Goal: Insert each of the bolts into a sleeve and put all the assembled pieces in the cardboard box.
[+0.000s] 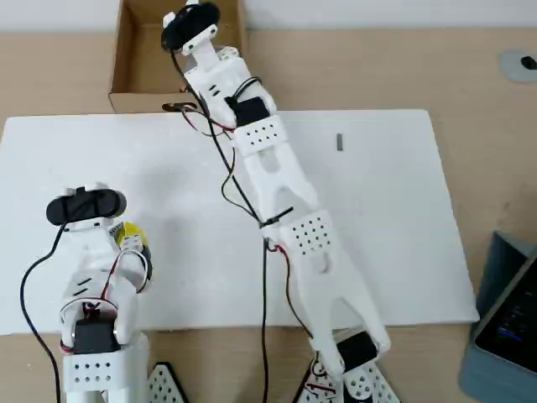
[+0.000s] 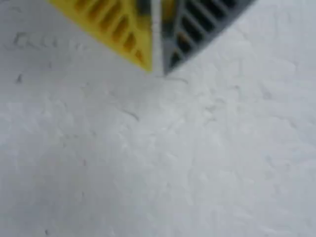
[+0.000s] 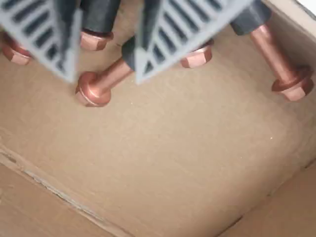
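My right gripper (image 3: 106, 79) hangs open inside the cardboard box (image 1: 134, 63), its grey fingers (image 3: 163, 39) spread above the box floor. A copper bolt in a dark sleeve (image 3: 101, 84) lies on the floor between the fingertips. Several more assembled bolts lie around it, one (image 3: 281, 64) against the box wall. In the high view the right arm (image 1: 277, 180) stretches across the mat into the box. My left gripper (image 2: 157, 69) is shut, with its yellow and grey tips meeting just above the white mat (image 2: 158, 163) and nothing between them. From above, the left gripper (image 1: 134, 243) is at the mat's near left.
A small dark grey piece (image 1: 340, 141) lies alone on the white mat (image 1: 386, 235) at the back right. A grey device (image 1: 503, 327) stands off the mat at the right edge. Black cables (image 1: 239, 189) trail along the right arm.
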Robot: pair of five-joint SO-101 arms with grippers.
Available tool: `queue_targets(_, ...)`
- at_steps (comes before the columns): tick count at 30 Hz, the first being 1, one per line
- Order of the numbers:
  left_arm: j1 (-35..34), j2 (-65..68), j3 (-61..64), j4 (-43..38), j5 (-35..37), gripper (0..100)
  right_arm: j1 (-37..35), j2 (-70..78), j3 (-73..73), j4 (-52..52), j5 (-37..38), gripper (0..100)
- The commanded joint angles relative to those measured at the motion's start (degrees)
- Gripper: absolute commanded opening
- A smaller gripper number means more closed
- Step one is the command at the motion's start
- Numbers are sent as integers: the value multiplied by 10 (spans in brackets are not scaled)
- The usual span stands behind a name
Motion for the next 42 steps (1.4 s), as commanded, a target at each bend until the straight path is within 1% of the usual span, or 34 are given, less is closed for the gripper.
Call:
queue_targets(1,-2,-5,7,2,-3,17,9,-15,-46,3,2,5)
queue_targets(5,-2,-5,7,2,-3,17,9,-29,-85,54,1,9)
queue_targets(9,-2,-5,7,2,-3,17,9,-45,-143,154,-3,9)
queue_targets(11,-2,-5,7,2,-3,17,9,-54,-170,204,-25,9)
queue_targets(18,-2,-5,7,2,-3,17,9,-138,-167,335,-97,9)
queue_targets(31,-2,-5,7,2,-3,17,9,-331,-168,635,-120,9)
queue_targets(37,-2,-5,7,2,-3,17,33,-427,-158,644,-118,9)
queue_targets(42,-2,-5,7,2,-3,17,87,-523,-57,644,-118,9)
